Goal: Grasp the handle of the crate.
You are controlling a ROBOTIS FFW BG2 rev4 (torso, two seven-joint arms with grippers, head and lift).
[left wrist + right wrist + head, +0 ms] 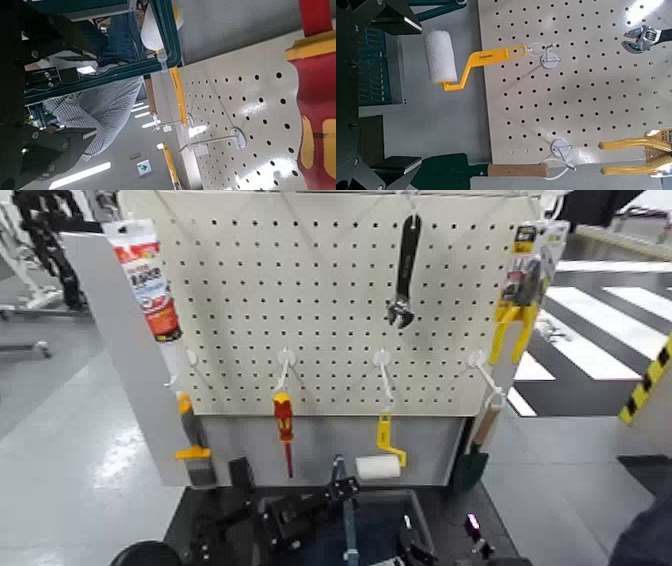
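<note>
Head view forward-down on pegboard (pixel 250 310); wrist views closer, sharing it.

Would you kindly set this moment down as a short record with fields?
goal: grasp the crate's handle
crate: below the pegboard, handle raised
left gripper: open at the handle, which appears to run between its fingers; contact unclear
right gripper: open, holding nothing
hanging near crate: yellow-handled paint roller
likely next: left gripper closes on handle
</note>
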